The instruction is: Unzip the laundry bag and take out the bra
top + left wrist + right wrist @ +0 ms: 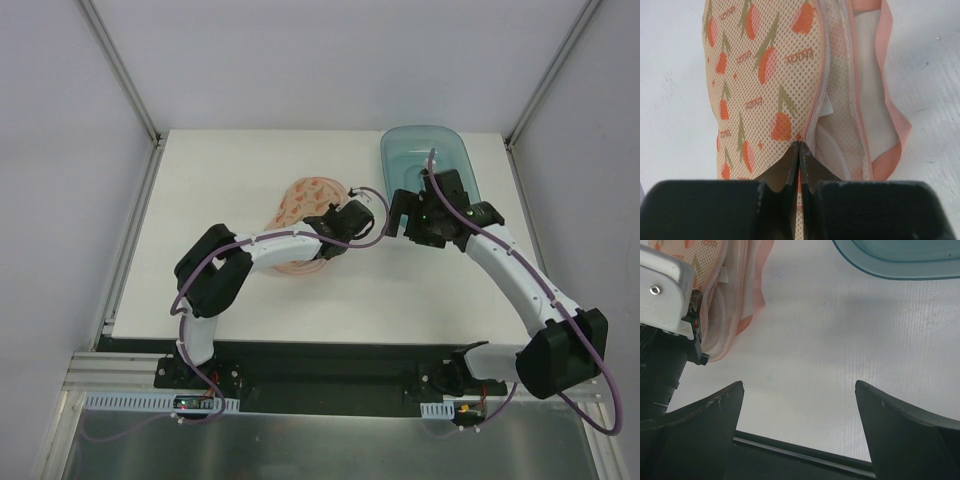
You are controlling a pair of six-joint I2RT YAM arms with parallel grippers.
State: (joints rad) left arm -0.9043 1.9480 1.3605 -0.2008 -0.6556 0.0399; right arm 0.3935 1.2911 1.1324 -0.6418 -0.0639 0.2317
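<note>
Left gripper [799, 150] pinches the zip edge [813, 112], likely the best hold on the limp, light peach-orange mesh laundry bag [765, 90]; right gripper [799, 386] gapes empty.

Laundry bag [305, 195] half-buried under the left arm [270, 245] overhead; basin [900, 262] partly covered by the right arm; left gripper [798, 148] fingertips pressed together, what they pinch out of sight.

One flat white counter [230, 170] carries one peach-orange rounded mesh laundry bag [305, 200] with a reddish print, and one translucent teal plastic basin [445, 150]. Two white-and-black robot arms reach over the counter: the left arm [270, 245] and the right arm [510, 270]. Each arm ends in one black two-finger gripper, making two in all: the left gripper [799, 150] and the right gripper [800, 385].
</note>
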